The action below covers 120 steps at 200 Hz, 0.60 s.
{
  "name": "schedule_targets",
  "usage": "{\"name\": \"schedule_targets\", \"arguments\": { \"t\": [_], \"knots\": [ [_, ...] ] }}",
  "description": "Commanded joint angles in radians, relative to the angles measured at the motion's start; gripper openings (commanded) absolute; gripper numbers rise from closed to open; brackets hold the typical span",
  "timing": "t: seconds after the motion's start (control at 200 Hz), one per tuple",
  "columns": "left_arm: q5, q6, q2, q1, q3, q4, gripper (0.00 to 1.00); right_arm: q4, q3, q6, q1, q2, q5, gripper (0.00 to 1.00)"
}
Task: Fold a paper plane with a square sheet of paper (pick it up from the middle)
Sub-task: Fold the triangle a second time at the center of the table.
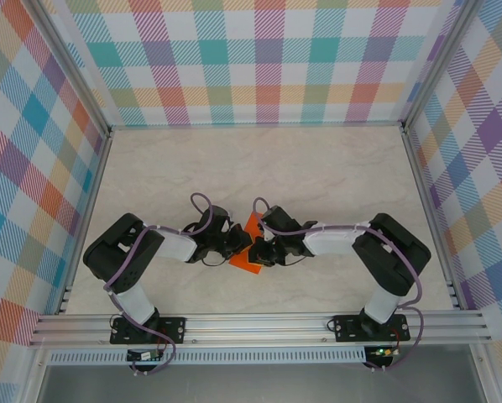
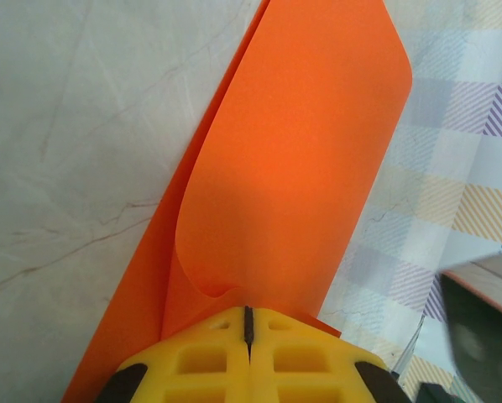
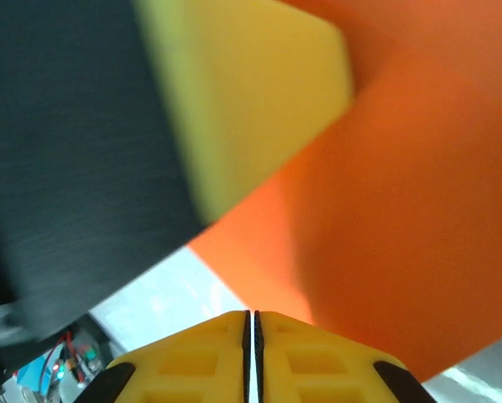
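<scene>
The orange paper [image 1: 249,245] sits between my two grippers at the table's near middle. It is a partly folded sheet rather than a narrow dart. In the left wrist view the paper [image 2: 293,159] curls over itself in a loose, uncreased roll, and it puckers right at the tips of my left gripper [image 2: 248,309]. That gripper is shut on the paper's near edge. My right gripper [image 3: 251,314] is shut, with a thin bright slit between its pads and no paper in it. The paper [image 3: 402,218] rises just beyond its tips and passes behind the right finger. The left gripper's yellow finger [image 3: 251,92] looms close above.
Both arms reach inward over the marble-patterned table [image 1: 335,168], and their wrists almost touch. Checked walls [image 1: 251,59] close in the back and both sides. An aluminium rail [image 1: 259,326] runs along the near edge.
</scene>
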Motion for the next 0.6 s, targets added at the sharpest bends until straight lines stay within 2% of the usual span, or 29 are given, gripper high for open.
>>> {"name": "schedule_targets", "arguments": {
  "t": [0.0, 0.255, 0.595],
  "knots": [
    [-0.015, 0.024, 0.002, 0.003, -0.020, -0.104, 0.00, 0.033, -0.026, 0.035, -0.003, 0.041, -0.004, 0.12],
    [-0.028, 0.049, 0.000, 0.004, -0.002, -0.124, 0.00, -0.014, -0.091, 0.023, -0.005, 0.051, 0.018, 0.08],
    [-0.075, 0.078, 0.000, 0.040, 0.045, -0.166, 0.00, -0.129, -0.076, -0.053, -0.025, 0.047, 0.022, 0.05]
  ]
}}
